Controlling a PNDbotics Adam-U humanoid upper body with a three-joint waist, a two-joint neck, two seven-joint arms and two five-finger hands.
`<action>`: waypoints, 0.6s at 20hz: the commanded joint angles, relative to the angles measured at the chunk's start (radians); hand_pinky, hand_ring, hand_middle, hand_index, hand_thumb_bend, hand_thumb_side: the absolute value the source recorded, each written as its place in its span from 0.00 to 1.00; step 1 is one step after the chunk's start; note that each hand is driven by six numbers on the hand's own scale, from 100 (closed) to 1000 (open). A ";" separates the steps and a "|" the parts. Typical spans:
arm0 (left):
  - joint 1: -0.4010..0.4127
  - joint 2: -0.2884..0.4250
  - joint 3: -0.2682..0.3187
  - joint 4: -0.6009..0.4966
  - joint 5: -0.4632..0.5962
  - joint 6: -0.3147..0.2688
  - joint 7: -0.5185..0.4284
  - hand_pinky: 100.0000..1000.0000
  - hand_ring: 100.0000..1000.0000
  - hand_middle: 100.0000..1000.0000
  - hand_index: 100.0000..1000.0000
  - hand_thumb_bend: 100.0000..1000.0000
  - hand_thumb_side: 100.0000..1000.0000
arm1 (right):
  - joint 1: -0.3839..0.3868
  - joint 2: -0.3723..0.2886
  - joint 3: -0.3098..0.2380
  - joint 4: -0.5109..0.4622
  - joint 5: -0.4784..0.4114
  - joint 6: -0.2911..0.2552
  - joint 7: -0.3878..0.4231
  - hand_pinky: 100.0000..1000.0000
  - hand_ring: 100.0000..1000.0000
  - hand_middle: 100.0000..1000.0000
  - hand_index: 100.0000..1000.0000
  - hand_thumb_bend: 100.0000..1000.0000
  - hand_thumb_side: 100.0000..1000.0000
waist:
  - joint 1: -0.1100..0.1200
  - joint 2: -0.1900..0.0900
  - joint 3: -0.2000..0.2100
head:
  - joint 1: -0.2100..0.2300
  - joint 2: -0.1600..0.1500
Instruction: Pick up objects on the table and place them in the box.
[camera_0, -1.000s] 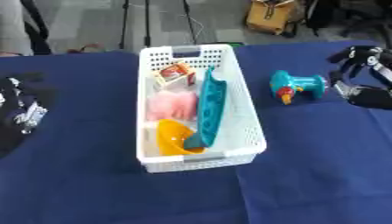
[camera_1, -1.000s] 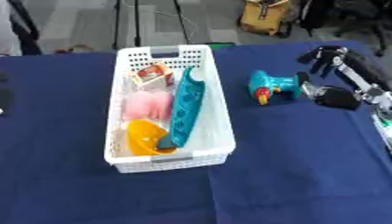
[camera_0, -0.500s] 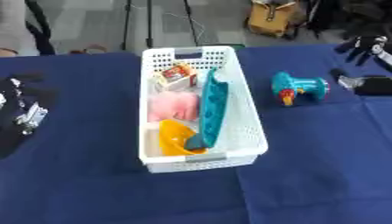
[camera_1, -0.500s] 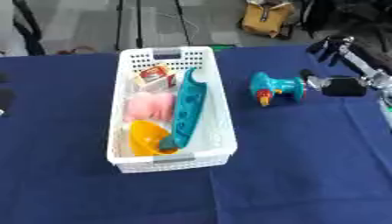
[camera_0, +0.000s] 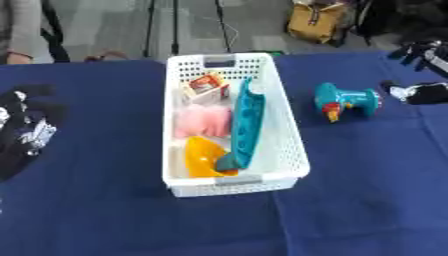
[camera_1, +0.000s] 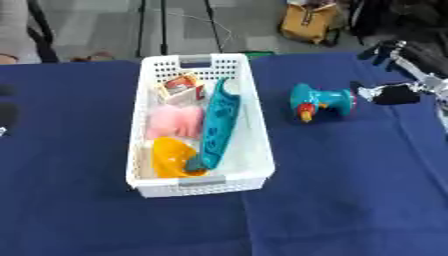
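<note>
Since the earlier frame, the right hand (camera_1: 391, 93) has drawn back toward the 3 o'clock edge, away from the toy drill (camera_1: 319, 101); its fingers look spread and hold nothing. One left hand (camera_0: 24, 131) rests at the 9 o'clock edge, black with pale markings; whether its fingers are open cannot be told.

One white perforated box (camera_0: 289, 145) stands at the centre of the dark blue table (camera_0: 367, 200). Inside are four things: one small red and white carton (camera_0: 206, 85) toward 12 o'clock, one pink soft item (camera_0: 202, 122) in the middle, one yellow-orange piece (camera_0: 203, 157) toward 6 o'clock, and one long teal piece (camera_0: 245, 122) just right of the middle, clear of the right wall.

One toy drill lies on the cloth at 3 o'clock of the box, apart from it: teal body, red and yellow tip.
</note>
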 joint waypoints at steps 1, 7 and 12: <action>-0.017 0.007 -0.003 -0.014 0.002 -0.002 -0.006 0.42 0.66 0.73 0.81 0.54 0.83 | -0.065 -0.007 -0.009 0.050 0.049 0.020 0.018 0.58 0.73 0.75 0.81 0.31 0.37 | -0.002 -0.020 0.008 | -0.006 -0.009; -0.020 0.005 -0.006 -0.016 0.003 -0.002 -0.010 0.42 0.66 0.73 0.81 0.54 0.83 | -0.141 0.028 -0.016 0.173 0.126 -0.006 0.008 0.59 0.73 0.75 0.81 0.31 0.36 | -0.001 -0.019 0.021 | -0.009 -0.008; -0.022 0.002 -0.011 -0.017 0.004 -0.003 -0.014 0.42 0.66 0.73 0.81 0.54 0.83 | -0.173 0.050 -0.019 0.226 0.170 -0.019 -0.008 0.59 0.73 0.74 0.81 0.31 0.36 | -0.001 -0.017 0.033 | -0.013 -0.008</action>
